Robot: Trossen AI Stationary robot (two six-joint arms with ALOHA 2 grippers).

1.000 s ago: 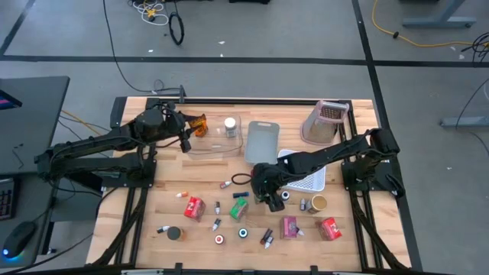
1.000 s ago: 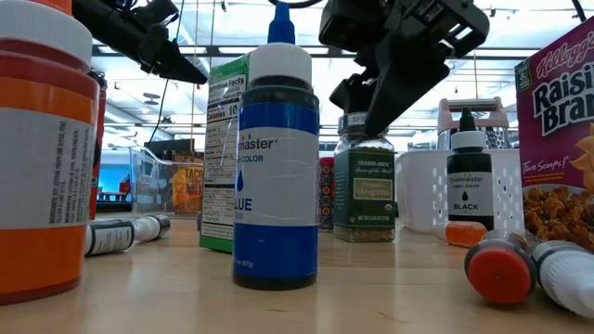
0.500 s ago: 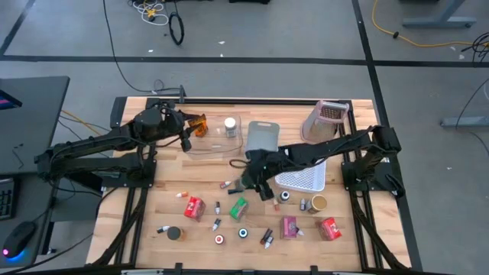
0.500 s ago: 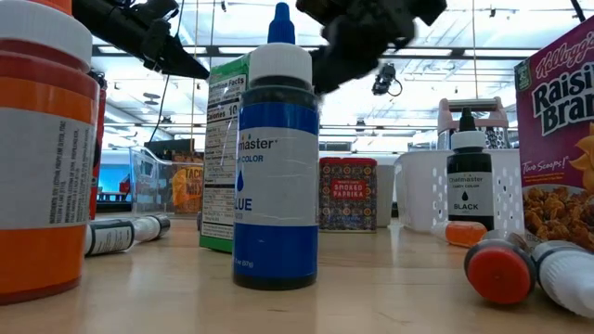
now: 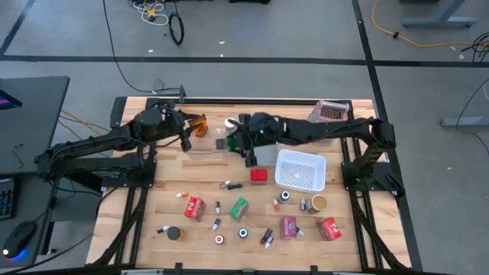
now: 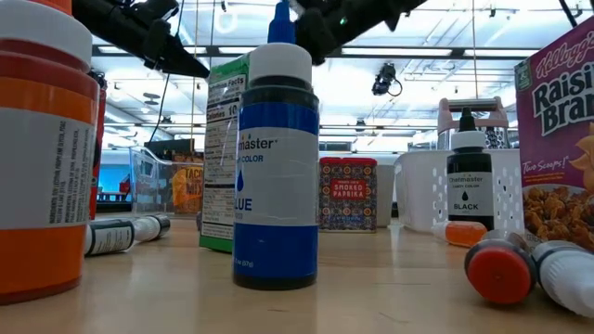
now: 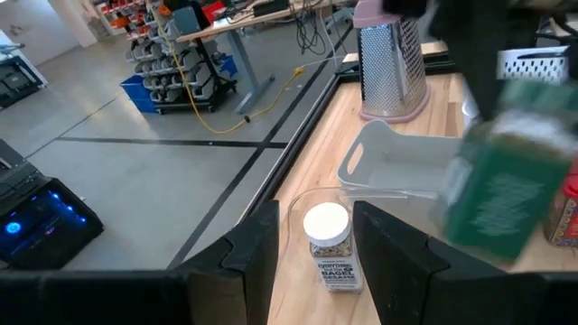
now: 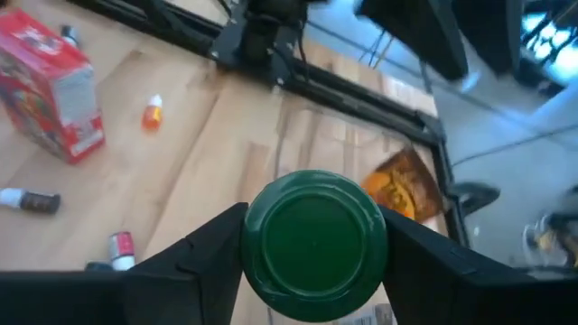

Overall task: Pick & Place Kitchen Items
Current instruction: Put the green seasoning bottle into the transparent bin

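Note:
My right gripper (image 5: 229,143) reaches across the table's far side and is shut on a green-lidded jar (image 8: 313,233), held in the air by the clear bin (image 5: 202,147). The left wrist view shows the jar (image 7: 501,194) blurred and tilted. A white-lidded jar (image 7: 327,239) stands in the clear bin beside an orange packet (image 5: 200,124). My left gripper (image 5: 186,134) stays open at the bin's left end, with nothing between its fingers. A red jar (image 5: 259,174) stands on the table; boxes and tiny bottles lie toward the near edge. My right gripper pinches the green-lidded jar between its two fingers (image 8: 212,246), one on each side of the lid end (image 8: 262,236). The fingers come from the lid end, slanting down. The jar hangs tilted below them, clear of the table and the bins.
A grey bin (image 5: 263,137) lies next to the clear one, a white perforated bin (image 5: 299,169) to its right, and a grater (image 5: 327,112) at the far right. Red boxes (image 5: 194,207), (image 5: 330,228), a green box (image 5: 239,208) and a blue bottle (image 6: 276,167) fill the near half.
My right gripper has risen from the table's middle with the green-lidded jar and swung toward the far left, up to the clear bin, tipping nearer to level as it went. The jar is lifted clear. The red jar stands uncovered where the gripper was.

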